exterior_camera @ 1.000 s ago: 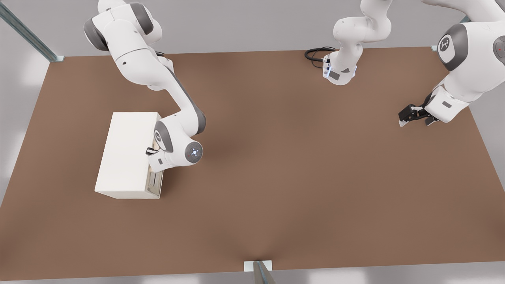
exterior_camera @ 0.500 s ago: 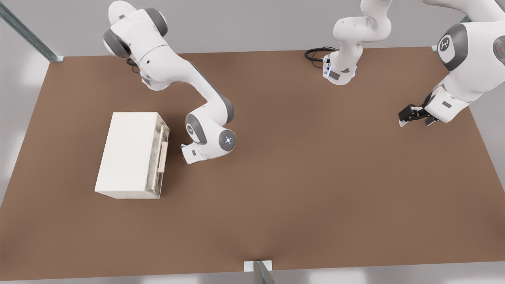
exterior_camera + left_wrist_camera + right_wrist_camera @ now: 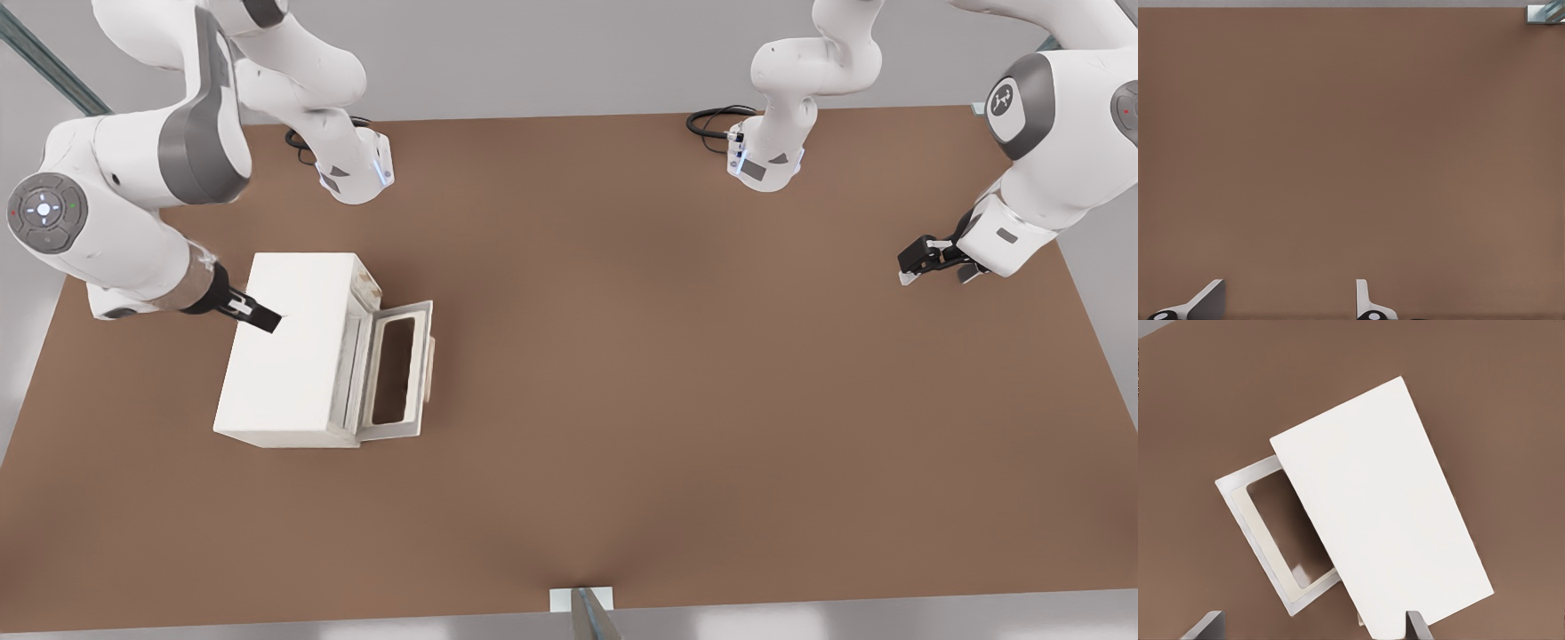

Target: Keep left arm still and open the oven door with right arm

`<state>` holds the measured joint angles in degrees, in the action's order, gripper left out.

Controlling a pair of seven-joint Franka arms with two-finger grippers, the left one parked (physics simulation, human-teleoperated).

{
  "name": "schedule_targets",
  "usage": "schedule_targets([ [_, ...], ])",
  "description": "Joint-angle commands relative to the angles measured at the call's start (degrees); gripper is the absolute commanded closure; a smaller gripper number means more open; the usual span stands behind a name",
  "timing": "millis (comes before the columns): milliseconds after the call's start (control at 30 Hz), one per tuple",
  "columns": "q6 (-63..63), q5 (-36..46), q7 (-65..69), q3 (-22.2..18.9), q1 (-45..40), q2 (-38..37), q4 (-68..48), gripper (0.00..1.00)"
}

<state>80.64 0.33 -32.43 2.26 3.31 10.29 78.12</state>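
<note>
The oven door point(image 3: 396, 373) is seen swung down and open, lying out flat from the front of the cream oven point(image 3: 289, 351) towards the front view's right, above the brown table point(image 3: 676, 356). The right arm point(image 3: 133, 196) is raised over the oven's far left corner. Its gripper point(image 3: 267, 318) is held above the oven top, clear of the door, with fingers apart and nothing between them.

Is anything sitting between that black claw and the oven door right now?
Only the oven itself. The gripper hangs above the box's top near its back edge, while the oven door lies swung down on the opposite side, toward the front view's right. Nothing else separates them.
</note>
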Motion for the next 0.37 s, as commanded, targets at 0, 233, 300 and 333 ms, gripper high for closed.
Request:
schedule_targets([
  [0, 2.0, 0.3, 33.3, 0.0, -1.6, 0.4, -0.1, 0.0],
  [233, 2.4, -2.0, 33.6, 0.1, -2.9, 1.7, -0.2, 0.0],
  [300, 2.4, -2.0, 33.5, 0.1, -3.0, 1.7, -0.2, 0.0],
  [333, 2.4, -1.9, 33.5, 0.0, -3.0, 1.7, -0.2, 0.0],
])
